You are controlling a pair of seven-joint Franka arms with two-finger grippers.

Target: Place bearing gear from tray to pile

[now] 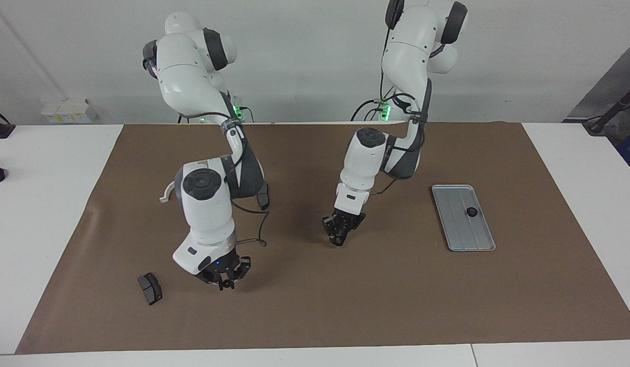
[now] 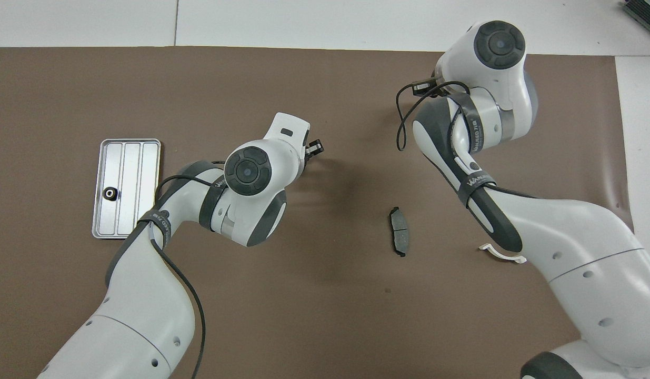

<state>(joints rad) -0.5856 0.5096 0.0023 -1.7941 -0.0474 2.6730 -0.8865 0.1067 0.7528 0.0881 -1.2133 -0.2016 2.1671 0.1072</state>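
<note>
The silver tray point(image 1: 460, 234) point(image 2: 140, 173) lies on the brown mat toward the left arm's end. One small black round gear point(image 1: 471, 212) point(image 2: 110, 193) sits in it. My left gripper point(image 1: 339, 238) point(image 2: 315, 147) hangs low over the middle of the mat, away from the tray. My right gripper point(image 1: 226, 279) hangs low over the mat toward the right arm's end, beside a dark grey brake-pad block point(image 1: 150, 288). In the overhead view the right arm hides that gripper and that block. No cluster of loose gears shows; the pile's gears are hidden or out of view.
A second dark grey pad point(image 2: 400, 231) point(image 1: 263, 196) lies nearer to the robots, beside the right arm's elbow. A white half-ring bracket point(image 1: 167, 193) point(image 2: 501, 256) lies toward the right arm's end. The brown mat point(image 1: 345, 306) covers most of the white table.
</note>
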